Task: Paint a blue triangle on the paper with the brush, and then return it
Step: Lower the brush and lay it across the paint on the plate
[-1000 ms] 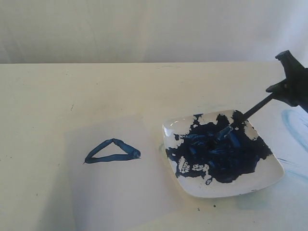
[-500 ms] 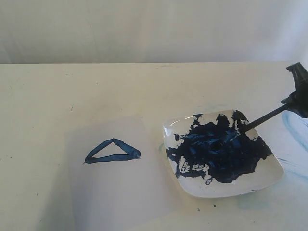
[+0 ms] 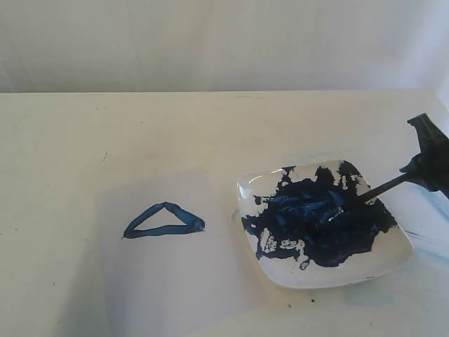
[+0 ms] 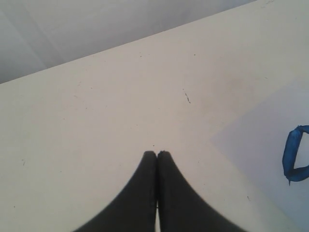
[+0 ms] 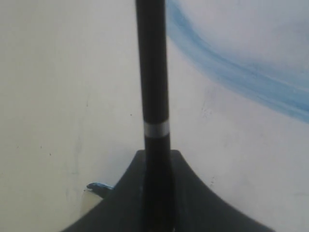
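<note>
In the right hand [image 3: 419, 170], pinched narrow: the brush [image 3: 375, 188].
Slanting down and away from that hand, bristle tip in the dark-blue paint [image 3: 316, 225] on the white plate [image 3: 382, 267]. Well beyond the plate from it, blue triangle [image 3: 165, 221] on the paper [image 3: 168, 281]. Pressed together and holding nothing, left hand [image 4: 157, 153] over the bench [image 4: 96, 121], just short of the paper.

— Where does the paper [image 3: 175, 281] lie?
— Flat, just left of the white plate [image 3: 330, 281]; it's pale and slightly translucent.
— And the blue triangle [image 3: 163, 229]?
— It's a small, flattened dark-blue outline on that sheet, left of the plate.
— The brush [image 3: 375, 190]?
— Thin, black and tilted, with its tip in the plate's paint and its handle rising rightward.
</note>
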Robot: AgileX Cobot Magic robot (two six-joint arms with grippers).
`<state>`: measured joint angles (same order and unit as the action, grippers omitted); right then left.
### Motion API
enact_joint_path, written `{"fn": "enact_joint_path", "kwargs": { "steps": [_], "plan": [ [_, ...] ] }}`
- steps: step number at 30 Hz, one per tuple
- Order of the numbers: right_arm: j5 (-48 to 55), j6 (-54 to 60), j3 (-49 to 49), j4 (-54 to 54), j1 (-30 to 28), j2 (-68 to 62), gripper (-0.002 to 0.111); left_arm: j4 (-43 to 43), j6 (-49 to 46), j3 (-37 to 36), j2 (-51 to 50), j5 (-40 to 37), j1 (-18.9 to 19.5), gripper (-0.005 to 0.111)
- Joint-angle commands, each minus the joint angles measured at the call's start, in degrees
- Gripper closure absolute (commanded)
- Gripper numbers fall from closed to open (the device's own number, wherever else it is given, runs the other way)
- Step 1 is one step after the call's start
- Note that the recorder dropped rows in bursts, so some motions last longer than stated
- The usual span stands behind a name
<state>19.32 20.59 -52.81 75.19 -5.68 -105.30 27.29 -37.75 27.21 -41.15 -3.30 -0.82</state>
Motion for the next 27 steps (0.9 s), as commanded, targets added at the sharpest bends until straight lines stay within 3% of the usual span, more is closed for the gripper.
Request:
{"fn": "enact_joint_path", "kwargs": {
  "steps": [1, 27],
  "plan": [
    [-1.03, -0.14, 0.25, 1.54, -0.42, -0.07, 0.108, 0.7, 0.6, -0.45, 0.43, 0.1, 0.15, 0.107],
    [0.2, 3.74, -3.75, 4.8, -0.42, -5.11, 0.108, 0.9, 1.16, -0.45, 0.43, 0.22, 0.15, 0.107]
  ]
}}
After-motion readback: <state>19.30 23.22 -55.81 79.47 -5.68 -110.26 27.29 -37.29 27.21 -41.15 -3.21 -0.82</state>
